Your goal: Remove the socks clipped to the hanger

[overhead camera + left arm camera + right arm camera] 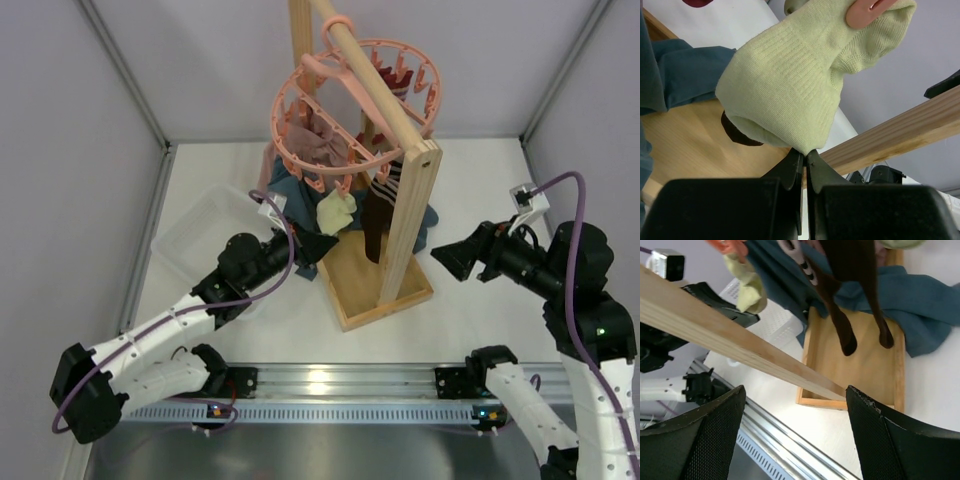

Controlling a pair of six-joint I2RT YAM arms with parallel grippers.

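Note:
The salmon-pink round hanger (352, 110) hangs from the wooden rack's top bar. A pale cream sock (336, 211) hangs from a pink peg (867, 11) at its near rim. My left gripper (322, 245) is shut on the sock's lower tip (805, 150); the sock (790, 80) is still pegged above. Dark brown socks (377, 220) hang beside it, also in the right wrist view (850, 300). My right gripper (447, 256) is open and empty, right of the rack post, holding nothing (795, 405).
The wooden rack (412, 220) stands on a wooden tray base (380, 285). A blue-grey cloth (290, 195) drapes behind it, also seen by the right wrist (920, 305). A clear plastic bin (205, 235) sits at the left. A metal rail (330, 385) runs along the near edge.

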